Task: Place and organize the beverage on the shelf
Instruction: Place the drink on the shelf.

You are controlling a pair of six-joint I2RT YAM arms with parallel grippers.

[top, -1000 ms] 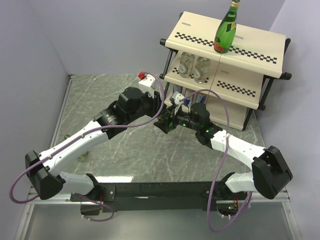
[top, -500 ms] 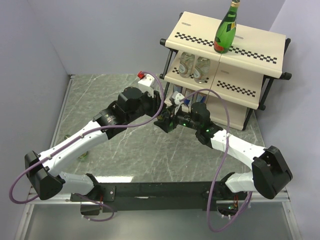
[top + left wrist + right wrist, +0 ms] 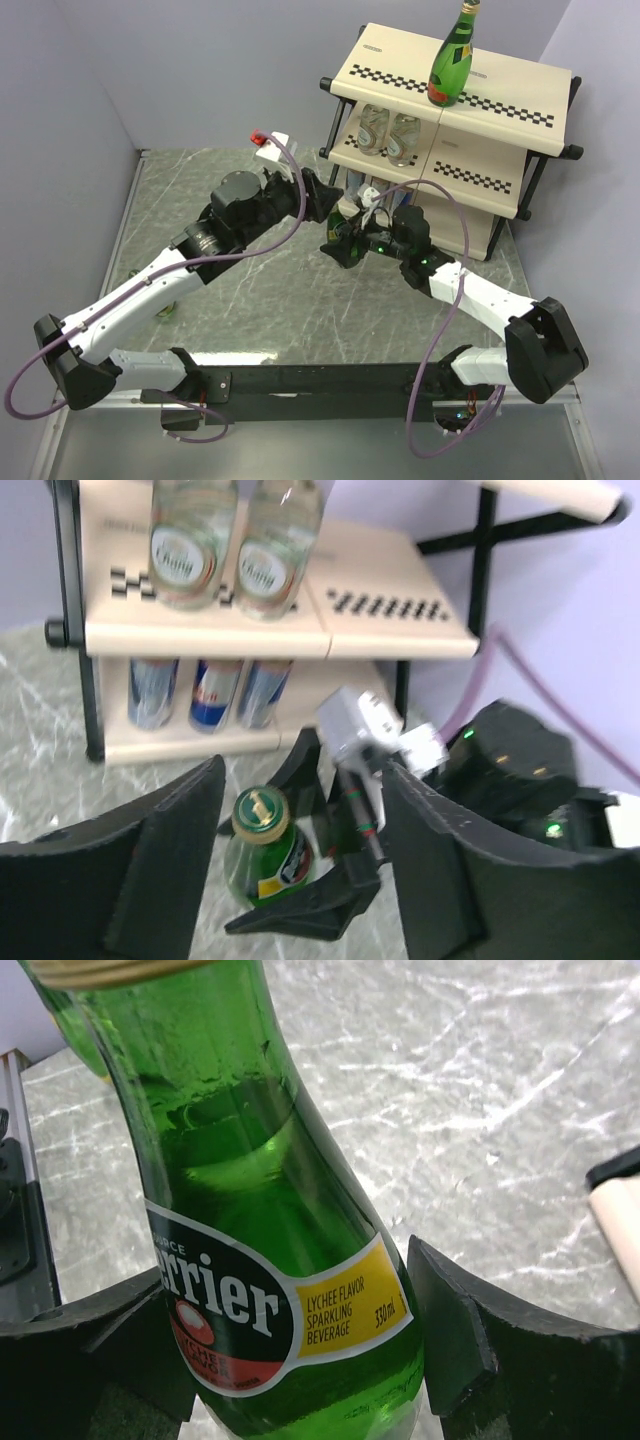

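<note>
Reaching left across the counter [image 3: 270,300], the right gripper [image 3: 338,240] has its jaws clamped on a green bottle [image 3: 270,1260] just before the shelf [image 3: 500,165]. The left gripper [image 3: 322,195], stretched out over it, holds its jaws wide apart.

Robotics lab test cell. Pale-violet walls [image 3: 200,70] box in a grey marble-patterned worktop [image 3: 280,305]. A left arm [image 3: 130,298] and a right arm [image 3: 480,295], white and black, are bolted to a black rail [image 3: 320,381]. The shelf [image 3: 500,80] carries checkered strips [image 3: 390,78].
</note>
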